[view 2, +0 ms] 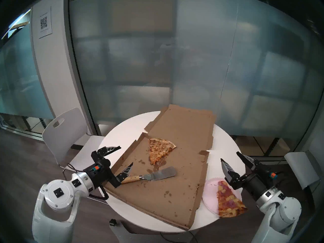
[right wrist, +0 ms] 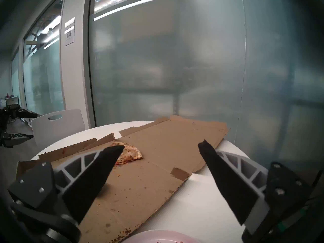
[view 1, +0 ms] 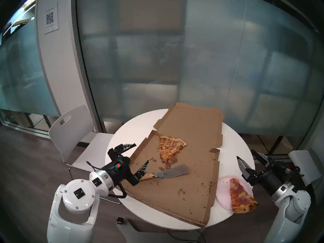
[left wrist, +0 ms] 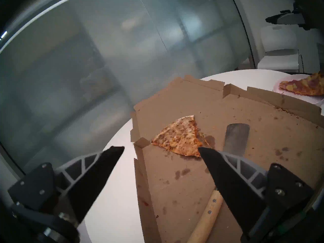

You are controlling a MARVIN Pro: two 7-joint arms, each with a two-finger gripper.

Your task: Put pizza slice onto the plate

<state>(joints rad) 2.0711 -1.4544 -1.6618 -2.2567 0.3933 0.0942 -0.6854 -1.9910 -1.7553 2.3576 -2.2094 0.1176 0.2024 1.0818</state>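
While 1 pizza slice (view 1: 241,196) lies on 1 plate (view 1: 223,193), 1 cheese slice (view 1: 169,147) stays boxed; both grippers' fingers (left wrist: 98,176) spread empty.

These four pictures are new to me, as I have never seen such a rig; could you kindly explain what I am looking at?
It is a robot with two arms, each ending in a two-fingered gripper. Two pictures come from cameras on its head and look down on a round white table. The other two come from a camera on each wrist, so the black fingers fill the bottom corners.

On the table lies an opened pizza box holding a plain cheese slice and a spatula with a wooden handle. Beside the box, a pink plate already carries the ham and pineapple pizza slice, whose crust juts past the rim.

The left gripper and right gripper are both open and hold nothing.
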